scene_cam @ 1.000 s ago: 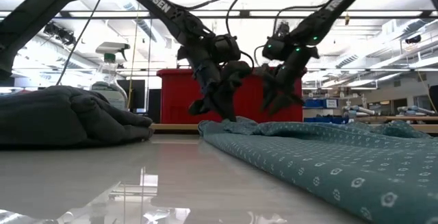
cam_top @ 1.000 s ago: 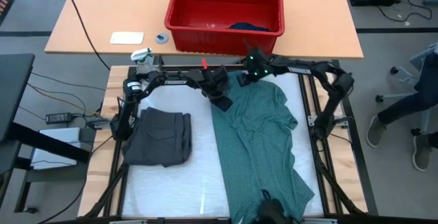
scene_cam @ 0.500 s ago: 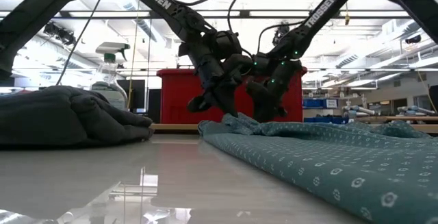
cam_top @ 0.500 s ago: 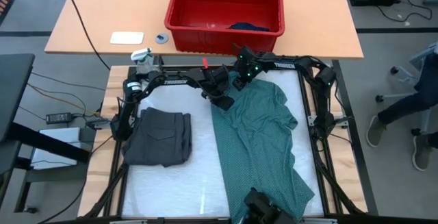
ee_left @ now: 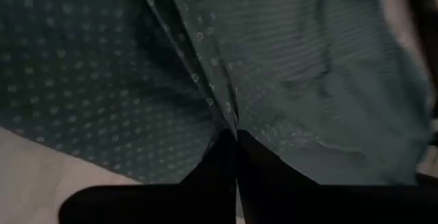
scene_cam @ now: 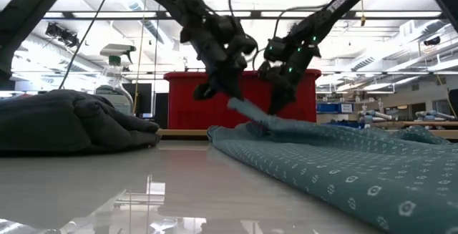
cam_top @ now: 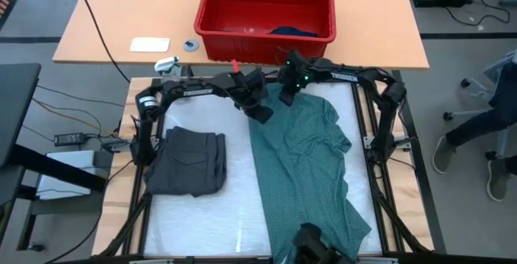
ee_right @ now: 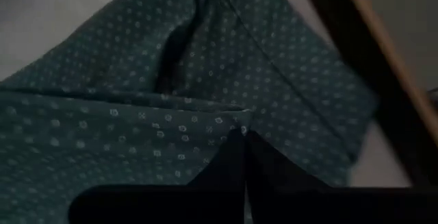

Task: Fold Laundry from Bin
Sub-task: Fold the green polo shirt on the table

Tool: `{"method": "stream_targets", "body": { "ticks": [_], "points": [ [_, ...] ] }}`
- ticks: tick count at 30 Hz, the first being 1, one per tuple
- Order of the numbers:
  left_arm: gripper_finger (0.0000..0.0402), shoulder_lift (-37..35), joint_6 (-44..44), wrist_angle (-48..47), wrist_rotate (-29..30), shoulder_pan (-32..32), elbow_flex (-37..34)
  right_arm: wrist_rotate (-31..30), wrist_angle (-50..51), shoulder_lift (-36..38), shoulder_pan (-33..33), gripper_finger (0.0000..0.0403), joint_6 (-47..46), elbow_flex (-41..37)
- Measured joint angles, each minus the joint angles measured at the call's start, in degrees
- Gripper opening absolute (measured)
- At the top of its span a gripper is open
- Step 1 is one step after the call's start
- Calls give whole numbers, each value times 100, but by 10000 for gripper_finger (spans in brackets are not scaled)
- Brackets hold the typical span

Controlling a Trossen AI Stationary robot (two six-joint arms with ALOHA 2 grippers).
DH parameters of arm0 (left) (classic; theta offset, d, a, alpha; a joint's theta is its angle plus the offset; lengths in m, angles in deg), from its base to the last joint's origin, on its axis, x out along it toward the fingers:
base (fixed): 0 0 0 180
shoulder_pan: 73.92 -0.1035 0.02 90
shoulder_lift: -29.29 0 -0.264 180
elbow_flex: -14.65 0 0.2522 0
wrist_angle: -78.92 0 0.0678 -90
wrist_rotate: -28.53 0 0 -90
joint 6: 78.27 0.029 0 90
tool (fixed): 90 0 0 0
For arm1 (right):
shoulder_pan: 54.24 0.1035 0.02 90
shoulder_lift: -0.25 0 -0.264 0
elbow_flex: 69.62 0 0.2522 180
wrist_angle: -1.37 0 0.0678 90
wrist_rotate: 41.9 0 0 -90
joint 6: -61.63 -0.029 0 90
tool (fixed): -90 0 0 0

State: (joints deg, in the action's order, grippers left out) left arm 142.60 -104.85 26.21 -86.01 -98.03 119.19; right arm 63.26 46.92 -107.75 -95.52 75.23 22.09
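The teal-green dotted T-shirt (cam_top: pixel 311 167) lies spread lengthwise on the right half of the table, and its near end hangs over the near edge. Both grippers are at its far end. My left gripper (cam_top: pixel 263 113) is shut on the far left corner, and my right gripper (cam_top: pixel 284 96) is shut on the far edge beside it. A folded dark grey piece (cam_top: pixel 187 161) rests flat on the left half. The red bin (cam_top: pixel 266 6) stands on the wooden table beyond, with a navy piece (cam_top: pixel 292 31) inside. My left gripper pinches the T-shirt's far left corner (ee_left: pixel 233 118) between its two fingers, slanting down from the far left. That corner (scene_cam: pixel 240 109) is lifted off the table; the cloth runs down from it to the rest, which lies flat. My right gripper pinches a folded edge (ee_right: pixel 236 122) at the T-shirt's far end between its two fingers, slanting down from the far right. The cloth there (scene_cam: pixel 275 119) is raised slightly, while the body stays on the table.
The white table surface (cam_top: pixel 210 215) shows bare between the grey piece and the T-shirt. The black frame rails (cam_top: pixel 380 175) run along the table's sides. A white card (cam_top: pixel 150 44) and a small round thing (cam_top: pixel 191 45) lie left of the bin.
My right gripper has moved toward my left gripper, rolled, and shut on the T-shirt's far edge. My left gripper has risen with the far left corner, which now hangs lifted off the table; the rest of the T-shirt has stayed flat.
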Motion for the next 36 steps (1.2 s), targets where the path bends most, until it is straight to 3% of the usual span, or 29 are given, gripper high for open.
{"method": "stream_targets", "body": {
  "ticks": [8,14,21,25,31,36],
  "points": [
    [2,-131,-1185,1796,-456,465,0,-230,807,937,-46,2,192,0],
    [2,-85,-1429,3099,-29,694,0,-615,1070,1184,-111,2,591,0],
    [2,-80,-1436,3127,244,750,0,-812,1861,1023,-186,1,568,-9],
    [2,-80,-1398,2886,250,790,-7,-942,2390,1018,-199,0,71,-9],
    [2,-78,-1130,2537,245,900,-9,-636,2771,1018,-138,0,-495,-9],
    [2,-78,-1118,2506,266,884,-11,-947,2884,1018,-61,0,-953,-9]
  ]
}}
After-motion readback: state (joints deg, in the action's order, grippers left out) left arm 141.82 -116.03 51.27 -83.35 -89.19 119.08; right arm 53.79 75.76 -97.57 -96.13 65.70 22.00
